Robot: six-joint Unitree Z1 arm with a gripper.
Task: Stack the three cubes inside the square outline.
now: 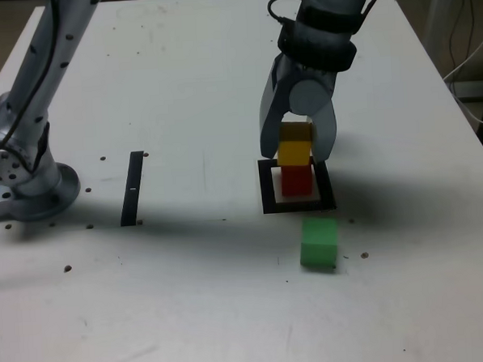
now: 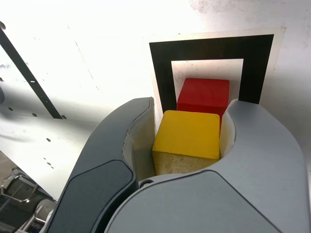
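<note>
Gripper (image 1: pixel 298 141) pinching yellow cube (image 1: pixel 294 153), jaws pressed to its two side faces, pointing down over the outline (image 1: pixel 266 188). Directly below: red cube (image 1: pixel 297 180), seated in the white centre. Yellow still held clear above red, not yet set down. In the wrist view, yellow (image 2: pixel 187 136) covering only part of red (image 2: pixel 203 93), though possibly just the slant of the camera. Green cube (image 1: pixel 318 242) outside the outline, just beside its near edge, toward the exterior view's right, well clear of the jaws.
</note>
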